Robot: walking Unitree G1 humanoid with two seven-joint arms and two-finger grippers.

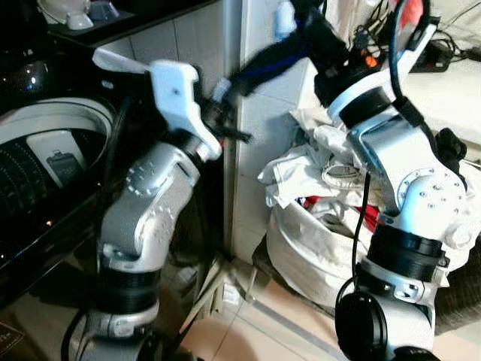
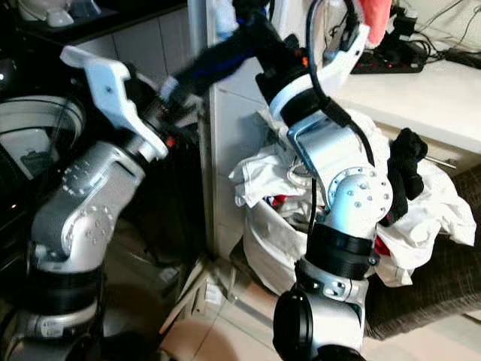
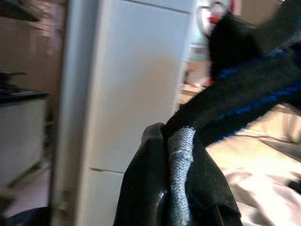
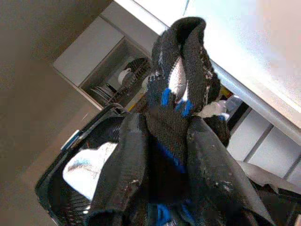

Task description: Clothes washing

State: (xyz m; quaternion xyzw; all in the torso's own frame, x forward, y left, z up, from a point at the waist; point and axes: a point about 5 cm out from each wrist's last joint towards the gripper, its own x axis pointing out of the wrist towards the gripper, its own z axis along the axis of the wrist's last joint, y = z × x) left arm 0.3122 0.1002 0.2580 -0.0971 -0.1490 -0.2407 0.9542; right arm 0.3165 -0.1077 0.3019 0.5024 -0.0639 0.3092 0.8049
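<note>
A black sock with blue stripes [image 1: 263, 64] is stretched in the air between both grippers, in front of a white tiled pillar. My left gripper [image 1: 225, 120] is shut on the sock's grey toe end [image 3: 181, 150]. My right gripper [image 1: 314, 37] is shut on the other end [image 4: 176, 94], higher and to the right. The washing machine [image 1: 45, 150] stands at the left with its lid up. In the right wrist view a white item [image 4: 87, 172] lies in its drum. A heap of white laundry [image 1: 316, 180] fills a white bag low on the right.
The white tiled pillar [image 1: 259, 143] stands between the machine and the laundry bag. A white counter [image 2: 421, 94] with a black power strip [image 2: 394, 56] is at the right. A black garment [image 2: 406, 165] lies on the heap. A dark cloth-covered seat is lower right.
</note>
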